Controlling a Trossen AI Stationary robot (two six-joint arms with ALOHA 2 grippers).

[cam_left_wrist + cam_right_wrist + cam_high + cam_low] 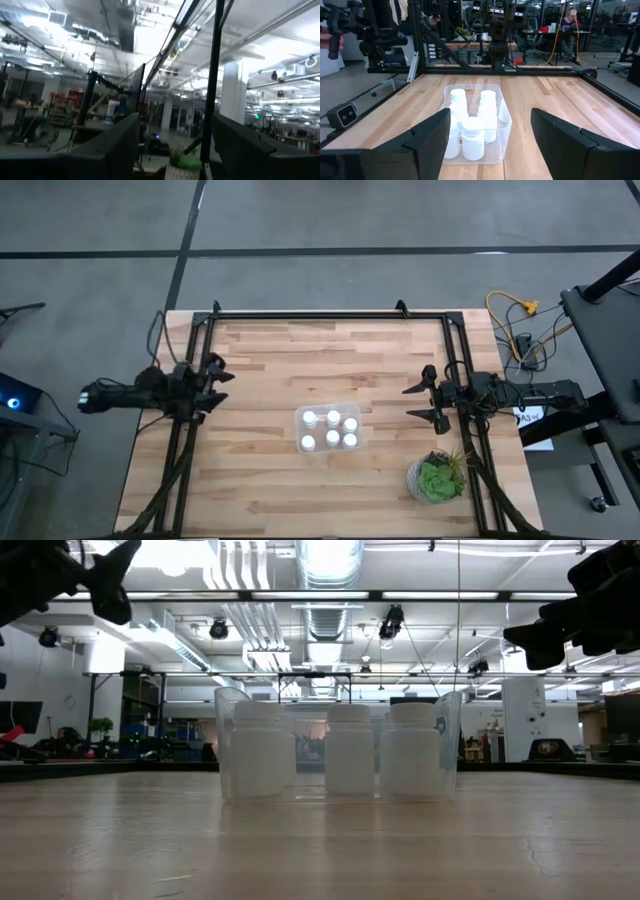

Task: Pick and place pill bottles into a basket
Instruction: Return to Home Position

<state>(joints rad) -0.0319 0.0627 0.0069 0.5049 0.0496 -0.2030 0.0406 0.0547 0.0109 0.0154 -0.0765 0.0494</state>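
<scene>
the counter [270,480] is flat wood and poses little risk itself; the worry is the arms. the left tool [225,387] hangs at the counter's left side and the right tool [406,402] at its right. both are spread apart, gripping nothing, and well apart from the basket [328,406], which sits near the middle. if the right arm swings low while folding home, it could clip the basket, which looks light enough to slide. it could also clip the potted plant [437,477] near its frame. all six pill bottles [332,437] stand upright inside the basket, packed close, so one knock to its wall would likely topple several together.

the high view alone gives the count: two rows of three. the low view shows only three bottles through the clear wall, the rest hidden behind them, yet it alone shows both tools up off the counter. the right wrist view looks across at the basket between its own spread fingers [427,137]. the left wrist view looks up at the ceiling, with no counter, basket or bottles in it, only the plant at its edge.
</scene>
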